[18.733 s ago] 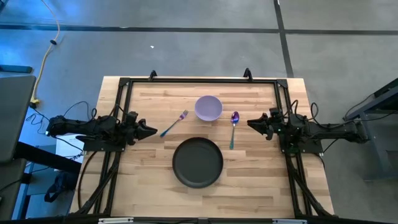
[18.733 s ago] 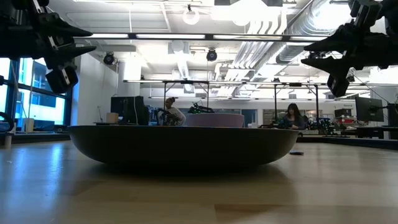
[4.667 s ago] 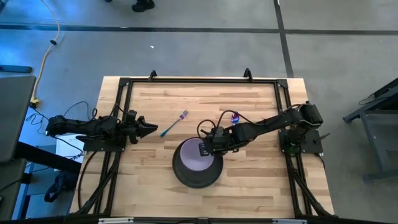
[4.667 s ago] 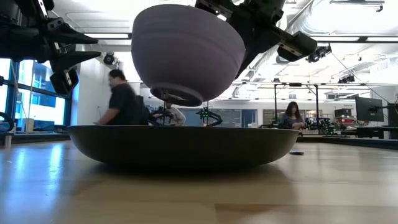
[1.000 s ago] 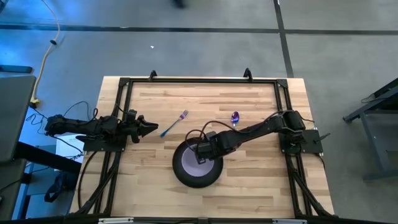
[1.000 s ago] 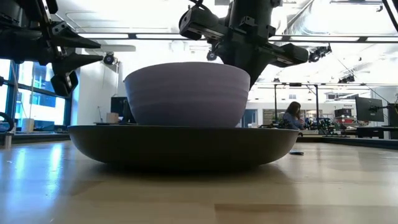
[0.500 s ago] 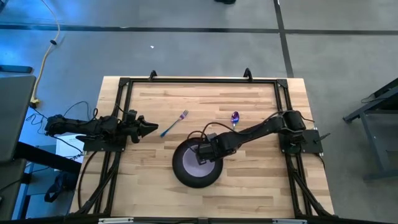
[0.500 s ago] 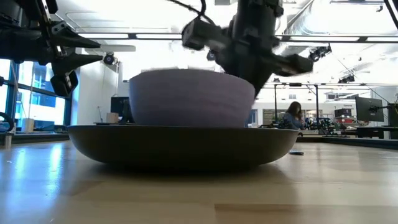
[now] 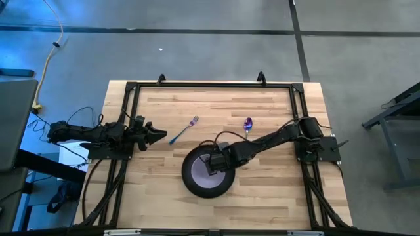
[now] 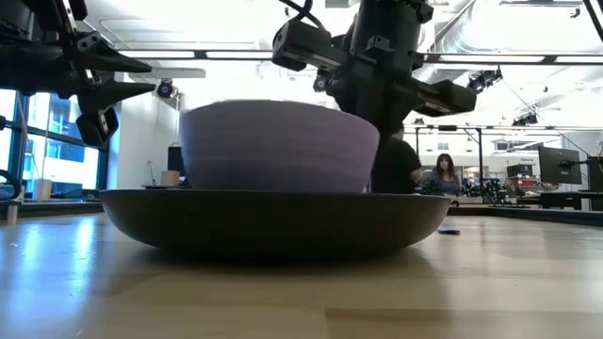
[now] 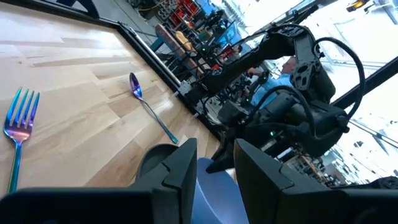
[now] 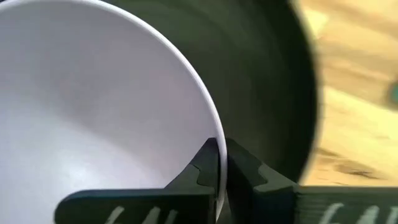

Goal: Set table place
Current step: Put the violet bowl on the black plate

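The worktop (image 9: 262,196) of light wood planks carries the whole setting. Largest on it is the round black plate (image 9: 191,185), lying near the middle of the front half. The lavender bowl (image 9: 202,172) sits inside the plate, upright, its base on the plate's floor. The right arm reaches in from the right side, and the right tool (image 9: 214,162) is clamped on the bowl's rim, one finger inside the wall and one outside, pressed tight on the thin edge. The left tool (image 9: 159,136) rests at the left edge of the worktop, its fingers a little apart and gripping nothing. The fork (image 9: 185,130) lies just beside it, aslant, well apart from the plate. The spoon (image 9: 248,124) lies behind the right arm, bowl end away from the plate
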Tool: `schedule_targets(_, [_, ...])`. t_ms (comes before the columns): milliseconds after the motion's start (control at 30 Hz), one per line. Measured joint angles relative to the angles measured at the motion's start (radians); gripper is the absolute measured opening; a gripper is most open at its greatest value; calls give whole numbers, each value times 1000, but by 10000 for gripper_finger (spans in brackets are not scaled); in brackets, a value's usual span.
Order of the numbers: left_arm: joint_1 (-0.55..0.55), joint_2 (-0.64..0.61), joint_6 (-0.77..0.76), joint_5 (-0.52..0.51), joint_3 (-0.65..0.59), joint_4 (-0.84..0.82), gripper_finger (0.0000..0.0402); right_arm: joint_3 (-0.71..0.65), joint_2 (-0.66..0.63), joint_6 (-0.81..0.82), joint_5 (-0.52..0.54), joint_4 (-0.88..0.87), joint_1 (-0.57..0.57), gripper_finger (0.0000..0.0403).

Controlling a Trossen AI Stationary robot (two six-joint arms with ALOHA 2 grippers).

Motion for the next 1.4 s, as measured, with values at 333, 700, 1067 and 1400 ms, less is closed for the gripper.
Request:
schedule_targets(333, [0, 0, 1, -8, 0, 0, 95, 35, 2, -49, 1, -23, -22, 0])
schedule_targets(700, [0, 0, 1, -8, 0, 0, 95, 34, 2, -43, -4, -42, -20, 0])
schedule_targets(1067, [0, 0, 1, -8, 0, 0, 95, 34, 2, -44, -19, -29, -18, 0])
schedule_targets(1400, [0, 0, 1, -9, 0, 0, 95, 34, 2, -44, -19, -27, -18, 24])
